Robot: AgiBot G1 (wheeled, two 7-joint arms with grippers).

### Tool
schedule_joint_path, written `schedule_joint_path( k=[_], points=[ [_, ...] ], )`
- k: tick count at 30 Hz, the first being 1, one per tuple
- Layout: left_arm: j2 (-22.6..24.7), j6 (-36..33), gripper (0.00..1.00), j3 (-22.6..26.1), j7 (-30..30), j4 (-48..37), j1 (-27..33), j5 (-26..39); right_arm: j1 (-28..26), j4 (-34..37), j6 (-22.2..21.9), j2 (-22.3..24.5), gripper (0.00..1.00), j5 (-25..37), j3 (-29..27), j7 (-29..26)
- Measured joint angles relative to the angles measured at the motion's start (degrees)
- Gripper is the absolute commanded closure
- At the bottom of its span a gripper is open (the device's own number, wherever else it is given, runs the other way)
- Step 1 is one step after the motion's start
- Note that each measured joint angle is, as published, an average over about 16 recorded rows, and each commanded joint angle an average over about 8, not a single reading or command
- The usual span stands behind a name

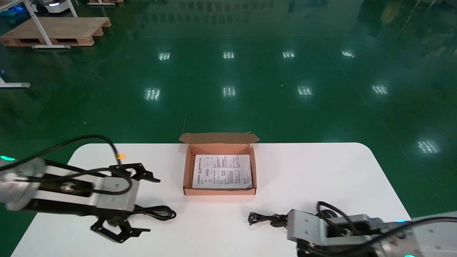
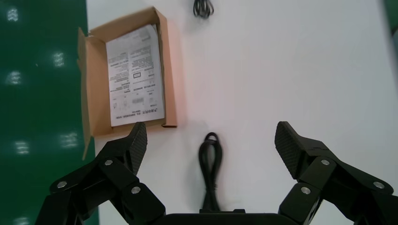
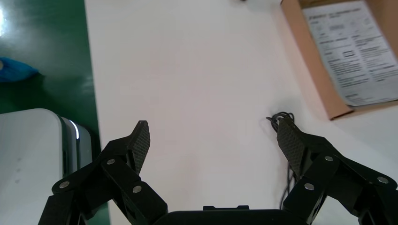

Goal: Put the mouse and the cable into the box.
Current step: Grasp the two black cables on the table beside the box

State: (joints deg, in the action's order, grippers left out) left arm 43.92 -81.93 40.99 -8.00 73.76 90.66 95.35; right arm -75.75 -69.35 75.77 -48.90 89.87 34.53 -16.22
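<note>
At the near left of the white bench (image 1: 303,167), the left end effector (image 1: 151,206) hovers with its fingers spread wide and empty, straddling a looped black cable (image 1: 159,213) that lies flat on the surface. At the near right, the right end effector (image 3: 212,126) is likewise wide open and grips nothing, with a thin bundled black cord (image 1: 262,217) lying just to its left. The open cardboard box (image 1: 185,171), with a printed sheet (image 1: 222,171) inside, sits at the far middle, apart from both.
</note>
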Motion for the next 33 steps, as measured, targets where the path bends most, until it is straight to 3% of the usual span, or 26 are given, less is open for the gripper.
schedule_joint_path(
  k=[5, 11, 22, 33],
  points=[
    [4.82, 5.06, 0.0, 3.03, 0.38, -3.65, -0.54, 8.72, -1.6, 4.53, -4.35, -5.1, 0.0, 7.95, 2.79, -3.04],
    [8.04, 8.62, 0.0, 4.42, 0.13, -7.69, -1.06, 13.46, -3.1, 7.76, -7.28, -8.52, 0.0, 13.52, 4.57, -5.02],
    [12.12, 12.94, 0.0, 6.94, 0.29, -13.48, -2.27, 19.83, -2.94, 11.11, -8.86, -10.16, 0.0, 15.84, 5.39, -6.22],
    [18.82, 20.76, 0.0, 10.07, 2.39, -25.95, -3.32, 27.52, -3.56, 16.47, -10.15, -11.74, 0.0, 16.43, 5.43, -6.13]
  ],
)
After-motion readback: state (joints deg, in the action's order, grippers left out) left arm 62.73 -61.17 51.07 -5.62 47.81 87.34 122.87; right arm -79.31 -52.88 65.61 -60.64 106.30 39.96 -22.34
